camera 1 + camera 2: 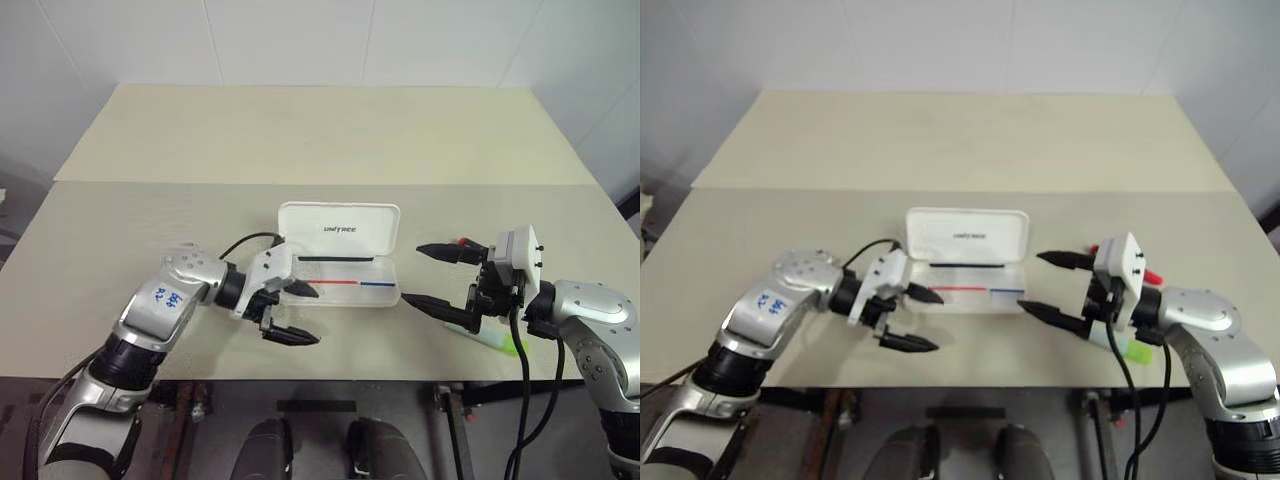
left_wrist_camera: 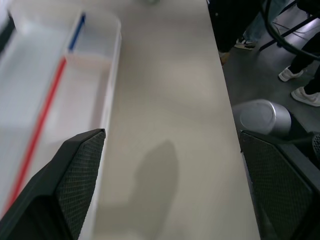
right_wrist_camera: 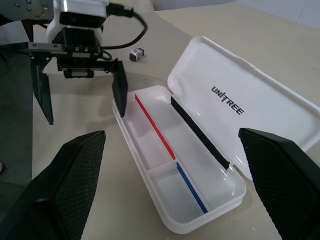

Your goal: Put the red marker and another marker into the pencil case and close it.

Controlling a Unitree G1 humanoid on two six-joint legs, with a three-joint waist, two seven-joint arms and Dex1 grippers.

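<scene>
Near the worktop's front edge, your left gripper (image 1: 297,314) hangs spread and empty by the open pencil case (image 1: 340,262), whose tray holds no marker. Rightward, your right gripper (image 1: 432,274) gapes empty over the green highlighter (image 1: 497,343), the red marker (image 1: 1150,275) just behind it; both markers and closing remain.

Head pair looking down over the table (image 1: 330,130), wrist cameras in close.
Both wrist views share the open pencil case (image 3: 200,165), seen from opposite ends.
</scene>
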